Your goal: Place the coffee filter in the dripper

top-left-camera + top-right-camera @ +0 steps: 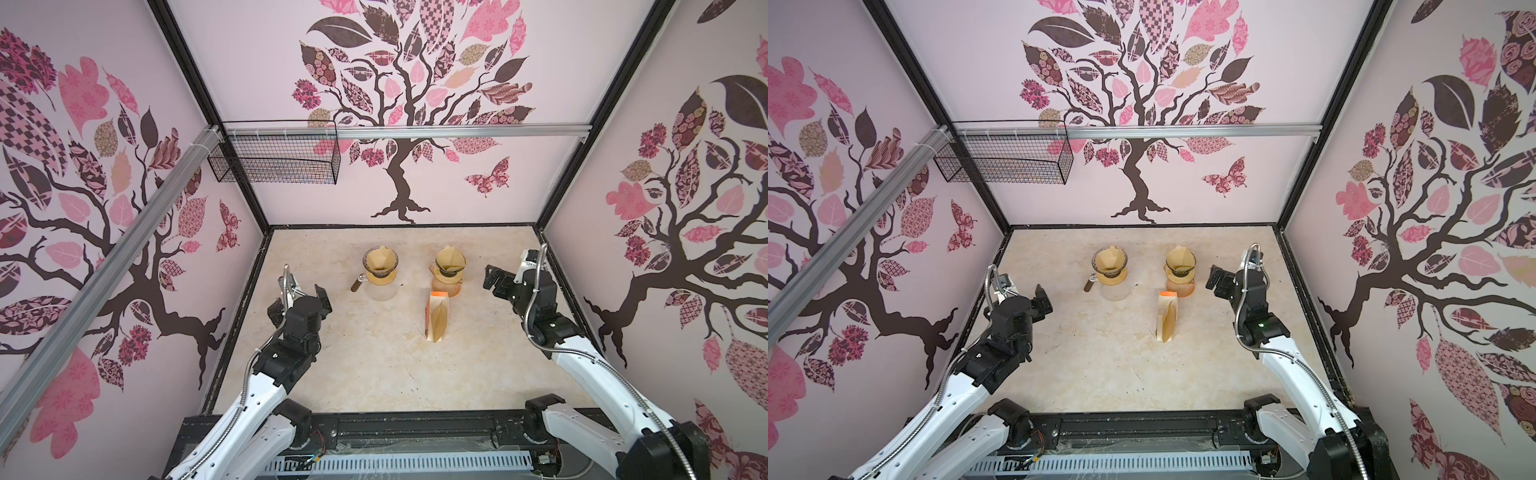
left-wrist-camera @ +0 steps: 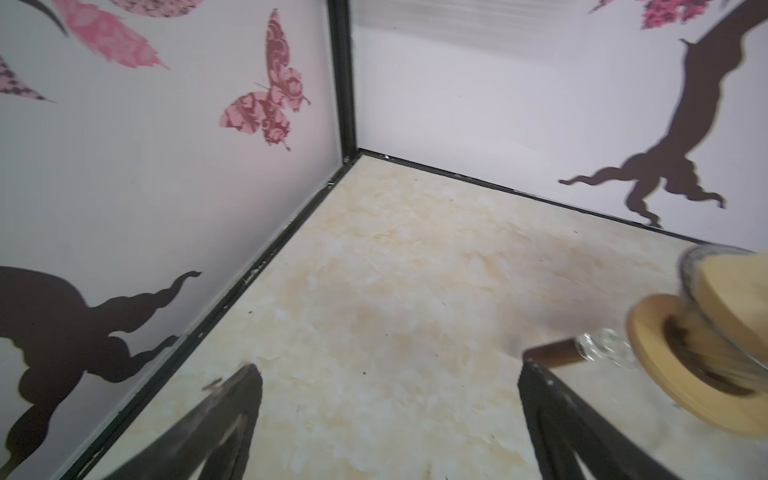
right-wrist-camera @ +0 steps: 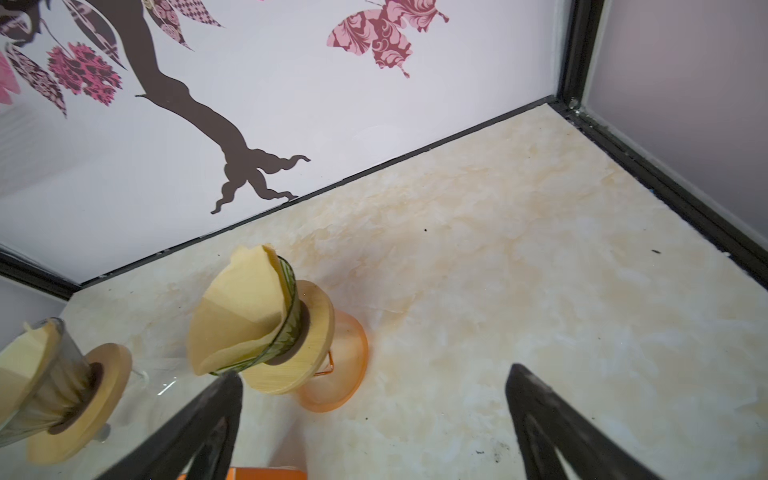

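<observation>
Two glass drippers stand at the back of the table, and a tan paper coffee filter sits in each. The left dripper rests on a clear carafe with a brown handle. The right dripper and its filter rest on an orange carafe. My left gripper hovers open and holds nothing, left of the clear carafe and facing the back-left corner. My right gripper is open and holds nothing, just right of the orange carafe.
A carton of filters with an orange end lies on the marble-patterned table, in front of the orange carafe. A black wire basket hangs on the back rail. Black frame edges and patterned walls close in the table.
</observation>
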Robot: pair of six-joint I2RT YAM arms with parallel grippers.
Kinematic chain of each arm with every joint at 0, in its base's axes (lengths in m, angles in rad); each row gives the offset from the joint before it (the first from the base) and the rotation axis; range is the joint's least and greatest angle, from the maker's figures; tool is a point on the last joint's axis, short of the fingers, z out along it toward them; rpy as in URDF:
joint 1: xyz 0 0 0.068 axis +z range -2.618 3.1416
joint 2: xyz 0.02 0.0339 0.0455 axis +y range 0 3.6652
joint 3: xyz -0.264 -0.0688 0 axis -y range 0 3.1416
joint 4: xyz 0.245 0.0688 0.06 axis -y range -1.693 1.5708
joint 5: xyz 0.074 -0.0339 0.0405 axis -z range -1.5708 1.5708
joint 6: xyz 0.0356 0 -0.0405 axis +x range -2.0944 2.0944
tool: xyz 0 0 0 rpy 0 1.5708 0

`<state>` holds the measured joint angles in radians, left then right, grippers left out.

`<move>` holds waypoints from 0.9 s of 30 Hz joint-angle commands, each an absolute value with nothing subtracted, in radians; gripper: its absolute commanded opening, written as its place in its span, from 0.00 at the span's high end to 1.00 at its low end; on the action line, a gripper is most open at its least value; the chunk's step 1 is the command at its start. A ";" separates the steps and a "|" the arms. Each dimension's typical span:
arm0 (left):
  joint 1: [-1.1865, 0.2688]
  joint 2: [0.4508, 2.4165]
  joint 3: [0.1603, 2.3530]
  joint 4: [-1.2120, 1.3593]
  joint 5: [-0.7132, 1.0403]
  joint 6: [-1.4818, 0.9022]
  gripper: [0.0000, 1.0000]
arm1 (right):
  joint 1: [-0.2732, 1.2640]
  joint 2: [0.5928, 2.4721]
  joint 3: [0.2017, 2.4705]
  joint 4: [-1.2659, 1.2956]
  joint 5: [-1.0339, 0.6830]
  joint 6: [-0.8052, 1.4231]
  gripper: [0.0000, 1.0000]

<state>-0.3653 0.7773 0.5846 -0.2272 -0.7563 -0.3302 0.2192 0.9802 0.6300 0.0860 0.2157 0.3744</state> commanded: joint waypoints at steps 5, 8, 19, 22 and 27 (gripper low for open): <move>-0.153 1.022 0.525 0.055 -0.705 -0.284 0.02 | 0.226 0.930 0.597 0.253 0.317 0.267 0.00; -0.091 1.134 0.527 0.140 -0.679 -0.269 0.02 | 0.227 0.928 0.587 0.272 0.327 0.259 0.00; 0.047 1.423 0.377 0.748 -0.453 -0.200 0.02 | 0.228 0.956 0.583 0.295 0.309 0.245 0.00; 0.038 1.466 0.365 0.830 -0.390 -0.156 0.02 | 0.227 0.968 0.586 0.295 0.296 0.244 0.00; 0.022 1.523 0.334 0.930 -0.262 -0.094 0.02 | 0.224 0.998 0.594 0.291 0.281 0.245 0.00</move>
<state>0.0280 1.4895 0.3672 0.7837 -0.3603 -0.1432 0.2218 0.9825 0.5766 0.2733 0.2909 0.2611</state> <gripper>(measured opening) 0.980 0.997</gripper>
